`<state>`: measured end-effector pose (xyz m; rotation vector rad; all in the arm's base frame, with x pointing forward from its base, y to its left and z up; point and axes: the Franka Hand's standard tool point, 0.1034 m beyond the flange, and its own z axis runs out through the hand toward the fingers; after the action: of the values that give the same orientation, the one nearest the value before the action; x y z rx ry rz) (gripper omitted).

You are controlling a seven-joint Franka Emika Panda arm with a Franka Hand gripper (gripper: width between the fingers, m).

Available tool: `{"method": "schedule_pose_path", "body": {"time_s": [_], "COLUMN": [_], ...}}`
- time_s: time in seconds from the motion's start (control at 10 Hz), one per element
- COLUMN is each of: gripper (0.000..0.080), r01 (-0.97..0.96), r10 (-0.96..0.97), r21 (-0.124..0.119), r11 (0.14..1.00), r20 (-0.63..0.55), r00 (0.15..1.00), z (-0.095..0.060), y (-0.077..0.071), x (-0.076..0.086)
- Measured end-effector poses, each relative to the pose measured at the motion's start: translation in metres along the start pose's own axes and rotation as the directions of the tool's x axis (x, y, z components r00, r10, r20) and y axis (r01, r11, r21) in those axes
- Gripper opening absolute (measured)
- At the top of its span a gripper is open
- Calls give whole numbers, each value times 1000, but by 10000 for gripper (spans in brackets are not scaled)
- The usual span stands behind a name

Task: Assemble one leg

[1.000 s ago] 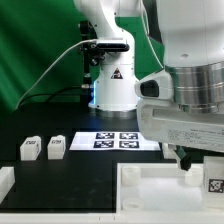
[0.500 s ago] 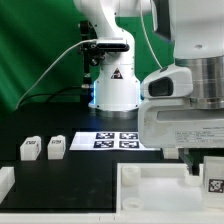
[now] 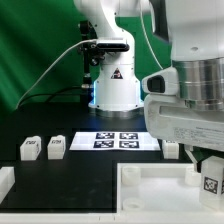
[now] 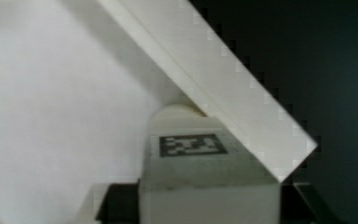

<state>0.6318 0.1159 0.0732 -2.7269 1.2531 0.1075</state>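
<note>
My gripper (image 3: 207, 168) is at the exterior view's right, shut on a leg (image 3: 210, 182), a small white block whose tag faces the camera and looks tilted. It hangs just over the right part of the large white tray-like piece (image 3: 150, 178). In the wrist view the leg (image 4: 194, 150) sits between my dark fingers (image 4: 123, 200), its tag showing, with my gripper (image 4: 208, 208) closed around it. Beneath it are the tray-like piece's flat surface (image 4: 51, 90) and a raised edge (image 4: 229, 80). Two more legs (image 3: 30, 149) (image 3: 56, 146) stand on the black table at the left.
The marker board (image 3: 118, 140) lies in the middle of the table in front of the arm's white base (image 3: 113, 85). Another small white block (image 3: 172, 150) shows just behind my gripper. A white part (image 3: 5, 180) sits at the front left edge.
My gripper has shifted slightly right and closed on the leg, and the leg now looks turned at an angle. The other parts have not moved.
</note>
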Motion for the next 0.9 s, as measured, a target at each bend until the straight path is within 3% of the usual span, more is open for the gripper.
{"method": "schedule_pose_path", "body": {"time_s": [0.1, 0.3, 0.4, 0.5, 0.7, 0.8, 0.9], "gripper": [299, 297, 297, 297, 297, 476, 590], "r01": [-152, -495, -598, -693, -646, -629, -579], "r10": [152, 492, 592, 683, 637, 621, 570], "r21": [29, 99, 113, 107, 112, 110, 102], "r11": [988, 863, 794, 713, 755, 769, 809], "r20": [17, 60, 87, 116, 108, 103, 100], "r00": [988, 869, 802, 721, 764, 777, 815], "z": [0, 1, 2, 2, 3, 4, 5], "y": [1, 3, 3, 1, 2, 2, 2], "x": [2, 0, -2, -3, -3, -4, -8]}}
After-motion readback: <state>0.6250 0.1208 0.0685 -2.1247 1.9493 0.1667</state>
